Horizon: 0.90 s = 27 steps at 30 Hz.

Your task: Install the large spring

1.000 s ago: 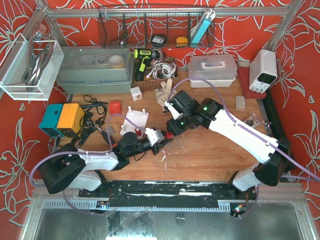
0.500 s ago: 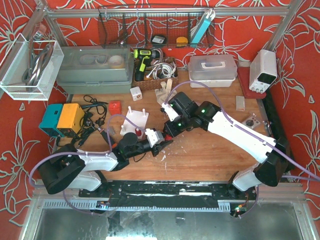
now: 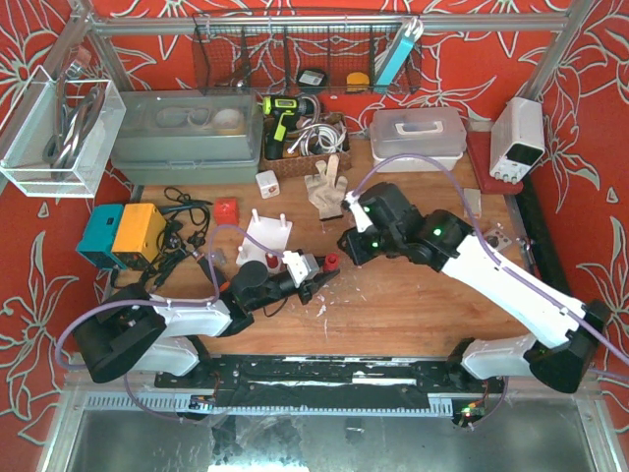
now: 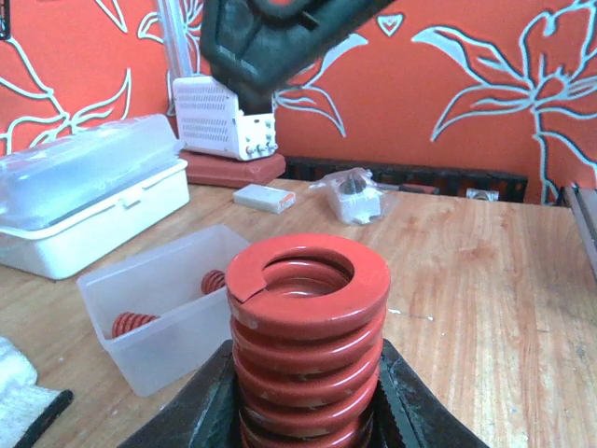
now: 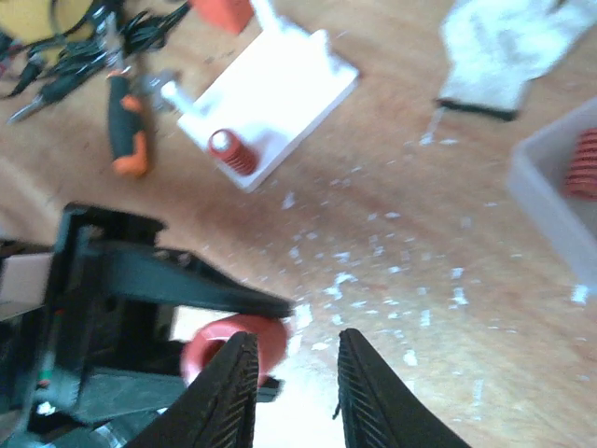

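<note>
The large red spring (image 4: 306, 317) stands upright between the jaws of my left gripper (image 4: 306, 392), which is shut on its lower coils. In the top view the left gripper (image 3: 316, 273) holds the large spring (image 3: 332, 261) well above the table, right of the white peg plate (image 3: 265, 234). The white peg plate (image 5: 270, 93) carries one small red spring (image 5: 231, 151). My right gripper (image 5: 294, 373) is closing and empty, hovering just right of the large spring (image 5: 233, 341); it also shows in the top view (image 3: 346, 246).
A clear box (image 4: 168, 308) with small red springs sits behind the held spring; its edge shows in the right wrist view (image 5: 560, 187). A work glove (image 3: 329, 195), an orange-handled screwdriver (image 5: 126, 121), cables, a yellow-teal box (image 3: 123, 231) and a white lidded box (image 3: 418, 138) lie around.
My right arm has pulled back to the right and away from the left gripper's tip, uncovering the large spring. The left arm has barely moved.
</note>
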Available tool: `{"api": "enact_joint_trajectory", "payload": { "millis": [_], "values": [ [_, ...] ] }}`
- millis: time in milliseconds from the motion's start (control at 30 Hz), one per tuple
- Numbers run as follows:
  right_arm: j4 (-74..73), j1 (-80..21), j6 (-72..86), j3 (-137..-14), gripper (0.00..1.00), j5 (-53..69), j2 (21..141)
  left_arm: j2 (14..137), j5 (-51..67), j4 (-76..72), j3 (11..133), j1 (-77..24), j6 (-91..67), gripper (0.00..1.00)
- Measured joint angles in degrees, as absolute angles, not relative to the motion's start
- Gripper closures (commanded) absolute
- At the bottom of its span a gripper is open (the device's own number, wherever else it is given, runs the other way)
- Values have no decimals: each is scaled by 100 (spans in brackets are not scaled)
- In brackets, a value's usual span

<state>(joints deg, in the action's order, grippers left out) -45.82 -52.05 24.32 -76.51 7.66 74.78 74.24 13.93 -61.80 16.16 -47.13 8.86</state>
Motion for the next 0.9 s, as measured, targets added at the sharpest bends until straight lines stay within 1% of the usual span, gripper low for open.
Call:
{"api": "enact_joint_trajectory", "payload": {
  "millis": [133,233,367,500,633,800,833,900],
  "values": [
    [-4584,-4958,2532,-7467,79,158,7220,7419,1350,-6230,1616,-4713,864,100],
    [-4587,-4816,2530,-7247,81,91,7354,7415,1330,-6235,1616,-4713,847,100],
    [-4477,-4812,2456,-7105,84,696,7634,7415,1328,-6235,1616,-4713,843,100],
    [-4257,-4858,2388,-7078,85,1315,7653,7415,1323,-6235,1616,-4713,825,99],
    [-4082,-4847,2292,-7030,85,1706,7605,7428,1317,-6254,1619,-4716,823,98],
    [-4029,-4805,2189,-6943,84,1785,7609,7496,1337,-6265,1619,-4716,821,96],
    [-4025,-4803,2171,-6943,83,1789,7625,7509,1339,-6263,1619,-4716,821,97],
    [-3992,-4790,2139,-6925,78,1806,7658,7518,1339,-6261,1619,-4716,812,100]
  ]
}}
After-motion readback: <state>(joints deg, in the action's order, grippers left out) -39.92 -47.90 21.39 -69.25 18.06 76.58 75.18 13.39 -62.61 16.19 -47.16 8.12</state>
